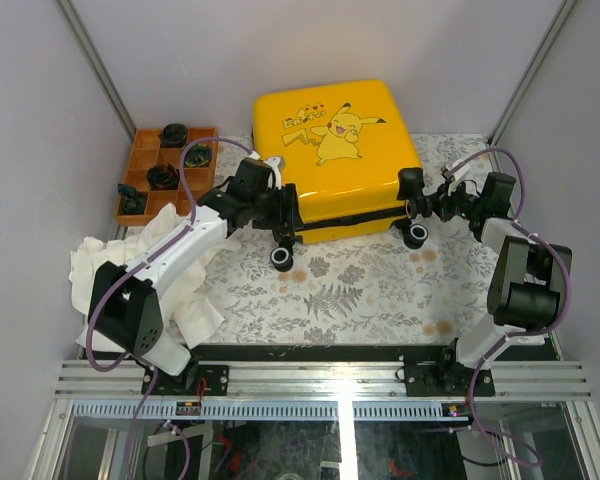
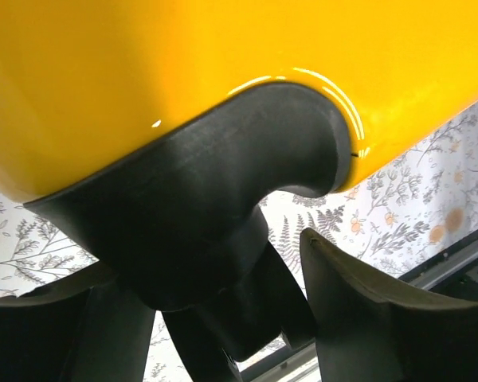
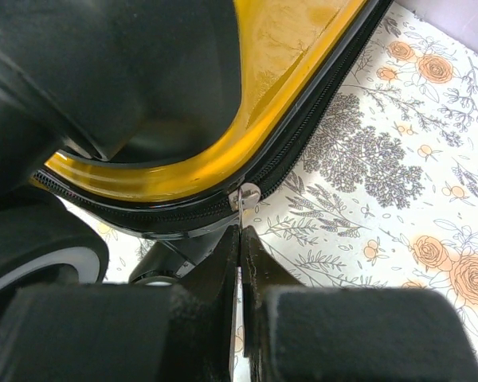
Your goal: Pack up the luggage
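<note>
The luggage (image 1: 330,150), a yellow hard-shell suitcase with a Pikachu print, lies flat and closed at the back middle of the table. My left gripper (image 1: 283,213) is at its front left corner. In the left wrist view its jaws (image 2: 191,263) stand on either side of the black wheel mount (image 2: 223,207) under the yellow shell (image 2: 143,72) and seem clamped on it. My right gripper (image 1: 427,207) is at the front right corner, beside a black wheel (image 1: 414,235). In the right wrist view it (image 3: 240,231) is shut on the silver zipper pull (image 3: 245,196) on the black zip (image 3: 303,135).
An orange compartment tray (image 1: 140,150) holding dark items stands at the back left. A crumpled white cloth (image 1: 185,285) lies on the left by the left arm. A floral tablecloth (image 1: 350,290) covers the table. Grey walls close in on three sides.
</note>
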Motion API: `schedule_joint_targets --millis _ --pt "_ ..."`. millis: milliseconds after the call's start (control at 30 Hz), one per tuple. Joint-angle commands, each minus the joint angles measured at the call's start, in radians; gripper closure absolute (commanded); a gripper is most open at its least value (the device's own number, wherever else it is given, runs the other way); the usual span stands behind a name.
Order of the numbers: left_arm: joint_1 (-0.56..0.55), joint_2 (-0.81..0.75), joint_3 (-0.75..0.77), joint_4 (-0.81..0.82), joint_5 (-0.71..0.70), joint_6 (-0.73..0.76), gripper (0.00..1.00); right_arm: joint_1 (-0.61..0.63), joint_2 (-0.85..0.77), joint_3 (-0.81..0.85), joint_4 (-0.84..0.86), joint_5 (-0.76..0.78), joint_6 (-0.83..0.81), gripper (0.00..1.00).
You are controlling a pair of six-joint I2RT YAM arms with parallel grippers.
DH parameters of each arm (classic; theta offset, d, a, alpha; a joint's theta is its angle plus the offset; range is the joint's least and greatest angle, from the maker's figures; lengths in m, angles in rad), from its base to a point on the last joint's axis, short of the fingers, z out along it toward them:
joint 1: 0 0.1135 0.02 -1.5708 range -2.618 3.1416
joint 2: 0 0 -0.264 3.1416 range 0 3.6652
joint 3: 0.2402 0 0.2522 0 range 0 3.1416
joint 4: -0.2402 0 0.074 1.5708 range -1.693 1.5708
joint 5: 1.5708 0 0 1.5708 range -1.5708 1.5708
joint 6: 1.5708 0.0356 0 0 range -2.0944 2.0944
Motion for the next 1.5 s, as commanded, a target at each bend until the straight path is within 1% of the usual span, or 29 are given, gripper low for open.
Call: schedule_joint_targets --millis 0,67,133,233,300,400,500,600,800,967,1033,1100,1167,1233,1300,1333,1367,1400,1433,1467 --pt "0.009 -0.028 -0.025 -0.037 -0.003 0.194 0.75 0.044 -0.040 0.034 -0.035 -0.080 -0.013 1.00" --pt "0.041 -0.015 -0.015 -0.093 0.047 0.259 0.90 0.034 -0.039 0.039 -0.037 -0.072 -0.007 1.00" --pt "0.077 -0.010 -0.016 -0.135 0.084 0.324 1.00 0.013 -0.039 0.045 -0.051 -0.068 -0.005 1.00" --pt "0.117 -0.016 -0.010 -0.189 0.100 0.444 1.00 -0.029 -0.045 0.051 -0.090 -0.060 -0.035 1.00" --pt "0.121 -0.026 -0.012 -0.213 0.082 0.545 1.00 -0.065 -0.044 0.055 -0.099 -0.056 -0.044 1.00" --pt "0.144 -0.025 -0.011 -0.247 0.069 0.690 1.00 -0.109 -0.025 0.083 -0.090 -0.043 -0.021 1.00" --pt "0.180 0.002 0.010 -0.273 0.099 0.792 1.00 -0.117 0.031 0.120 -0.040 -0.024 0.016 1.00" --pt "0.187 0.044 0.041 -0.276 0.088 0.900 1.00 -0.111 0.093 0.159 0.065 -0.026 0.103 1.00" --pt "0.189 0.165 0.180 -0.305 0.067 1.084 1.00 -0.041 0.194 0.270 0.162 0.000 0.192 1.00" --pt "0.199 0.200 0.186 -0.313 0.025 1.248 1.00 -0.014 0.322 0.413 0.241 0.080 0.334 1.00" --pt "0.217 0.215 0.191 -0.300 0.010 1.285 1.00 -0.014 0.364 0.475 0.238 0.099 0.389 1.00" --pt "0.254 0.240 0.241 -0.294 0.021 1.289 1.00 -0.011 0.359 0.470 0.210 0.069 0.385 1.00" --pt "0.313 0.275 0.341 -0.294 0.076 1.224 1.00 -0.009 0.323 0.422 0.184 0.030 0.359 1.00" --pt "0.348 0.310 0.436 -0.294 0.141 1.148 0.98 -0.006 0.278 0.359 0.172 0.002 0.338 1.00" --pt "0.357 0.327 0.478 -0.293 0.174 1.135 0.97 0.002 0.230 0.291 0.174 -0.014 0.330 1.00" --pt "0.357 0.326 0.476 -0.289 0.185 1.155 0.98 0.009 0.209 0.258 0.175 -0.020 0.328 1.00" --pt "0.355 0.321 0.468 -0.283 0.185 1.179 0.96 0.017 0.187 0.216 0.176 -0.024 0.327 1.00" --pt "0.353 0.319 0.465 -0.277 0.181 1.187 0.92 0.026 0.165 0.188 0.174 -0.027 0.328 1.00" --pt "0.353 0.317 0.477 -0.275 0.187 1.179 0.76 0.035 0.146 0.161 0.174 -0.027 0.329 1.00" --pt "0.352 0.310 0.498 -0.275 0.204 1.152 0.50 0.044 0.124 0.132 0.178 -0.024 0.337 1.00"
